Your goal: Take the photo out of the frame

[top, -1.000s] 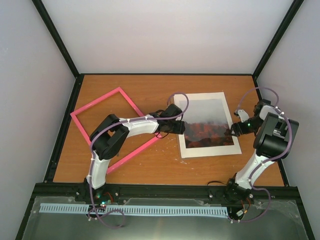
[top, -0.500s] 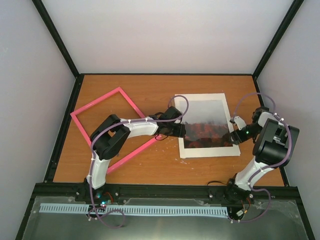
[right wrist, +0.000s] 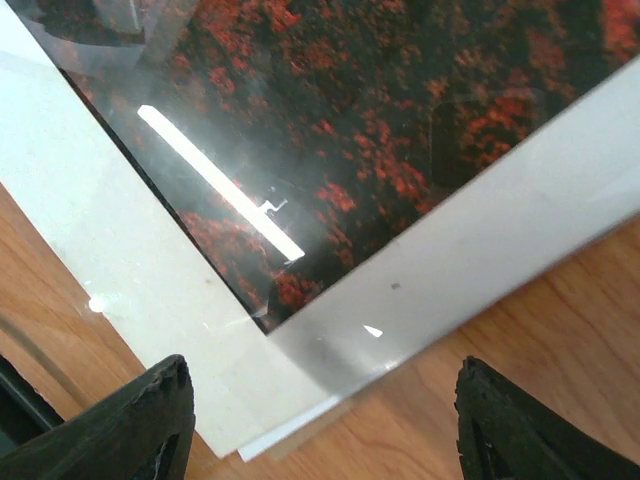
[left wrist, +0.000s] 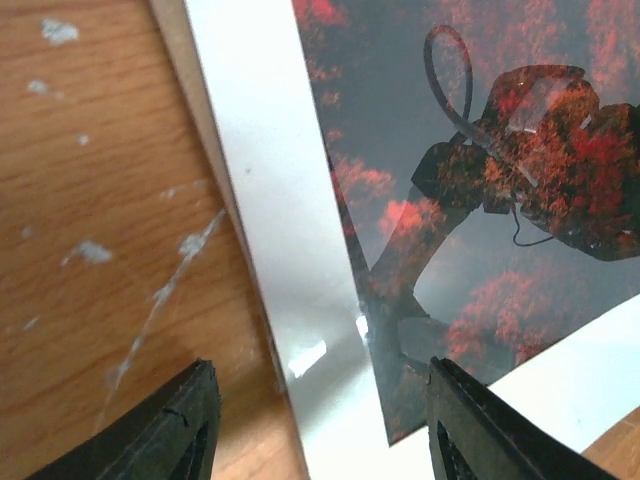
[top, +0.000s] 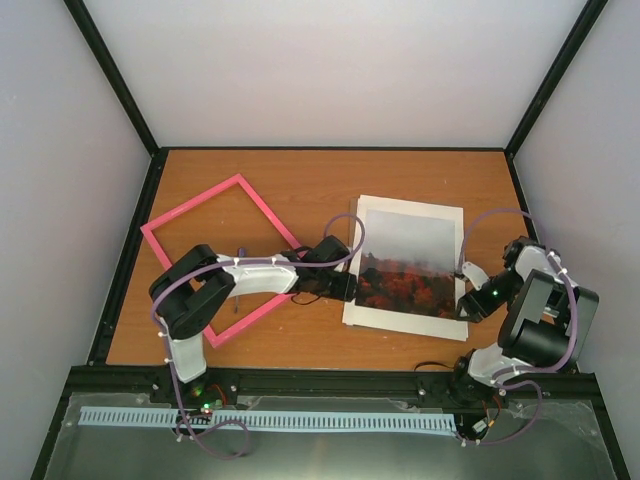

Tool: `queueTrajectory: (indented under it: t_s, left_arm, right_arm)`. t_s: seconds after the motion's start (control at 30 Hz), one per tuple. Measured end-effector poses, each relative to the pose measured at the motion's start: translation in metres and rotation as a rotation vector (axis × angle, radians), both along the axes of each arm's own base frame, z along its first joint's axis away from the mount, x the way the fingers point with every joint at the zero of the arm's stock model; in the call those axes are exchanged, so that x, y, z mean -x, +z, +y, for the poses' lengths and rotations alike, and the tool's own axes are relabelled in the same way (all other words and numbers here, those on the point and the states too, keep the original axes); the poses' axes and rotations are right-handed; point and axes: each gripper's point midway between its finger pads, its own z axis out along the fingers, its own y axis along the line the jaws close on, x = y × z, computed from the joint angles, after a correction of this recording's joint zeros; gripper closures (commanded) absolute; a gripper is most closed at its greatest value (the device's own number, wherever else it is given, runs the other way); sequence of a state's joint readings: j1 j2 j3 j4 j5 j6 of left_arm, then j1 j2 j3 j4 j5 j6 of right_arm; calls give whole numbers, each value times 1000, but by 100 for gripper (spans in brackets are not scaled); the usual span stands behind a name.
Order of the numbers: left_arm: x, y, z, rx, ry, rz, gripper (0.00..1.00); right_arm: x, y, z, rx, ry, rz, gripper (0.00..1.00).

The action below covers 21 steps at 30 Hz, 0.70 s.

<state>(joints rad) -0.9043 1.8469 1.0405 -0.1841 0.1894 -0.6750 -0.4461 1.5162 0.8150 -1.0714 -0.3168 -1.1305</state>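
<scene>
The photo (top: 405,268), grey sky above red-orange trees, lies flat on the table right of centre, on a white sheet (top: 455,220) and under a shiny clear pane. The pink frame (top: 190,203) lies empty at the left, apart from the photo. My left gripper (top: 345,288) is open at the stack's left edge; in the left wrist view (left wrist: 330,440) its fingers straddle the white border beside the photo (left wrist: 480,200). My right gripper (top: 470,300) is open at the stack's near right corner; in the right wrist view (right wrist: 320,430) it hangs over that corner of the photo (right wrist: 380,120).
The wooden table (top: 300,180) is walled by black posts and pale panels. A thin dark tool (top: 237,285) lies inside the pink frame, under the left arm. A brownish edge (left wrist: 190,110) shows under the white sheet.
The photo stack has slid toward the near edge and turned a little. Both grippers have moved nearer with it, and the left arm has drawn back.
</scene>
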Motion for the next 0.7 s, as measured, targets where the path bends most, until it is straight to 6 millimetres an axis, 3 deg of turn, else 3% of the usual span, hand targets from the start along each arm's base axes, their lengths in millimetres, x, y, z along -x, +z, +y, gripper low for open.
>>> queueTrajectory:
  t_s: [0.17, 0.4, 0.7]
  left_arm:
    - [3, 5, 8, -9, 21, 4, 44]
    - [3, 7, 7, -1, 33, 12, 46]
    - [19, 2, -2, 8, -1, 54, 53]
  right_arm:
    - [-1, 11, -11, 36, -43, -24, 30]
    - [-25, 39, -17, 41, -126, -146, 34]
    - [-29, 24, -9, 7, -207, -195, 35]
